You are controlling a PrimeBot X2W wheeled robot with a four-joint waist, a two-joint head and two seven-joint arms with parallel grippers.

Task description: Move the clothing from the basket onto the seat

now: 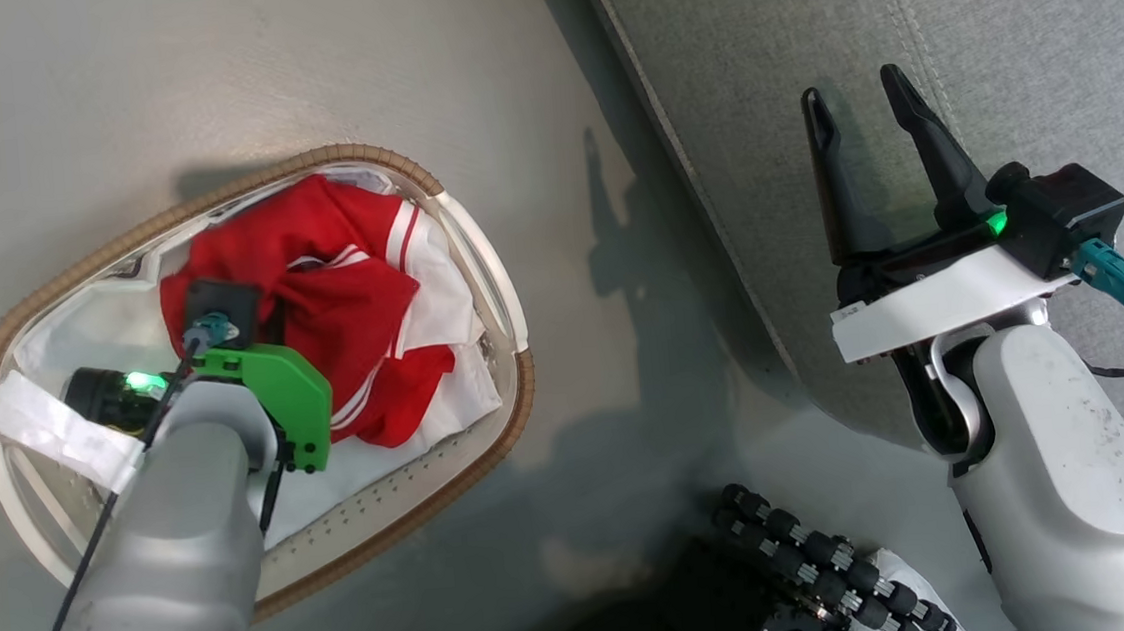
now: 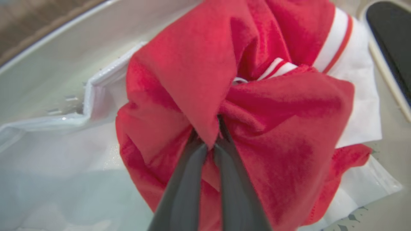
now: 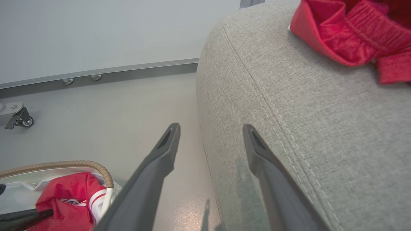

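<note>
One-handed, pinches red jersey fold inside basket with left gripper; needs to carry rightward of basket to seat, near spread right gripper.

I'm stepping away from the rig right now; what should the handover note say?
Left gripper: shut on the red and white garment, inside the basket, not yet lifted.
Right gripper: open, empty, hovering at the edge of the seat.
Done: one red garment lies on the seat.
Left: lift the pinched garment, carry it to the seat, release.
</note>
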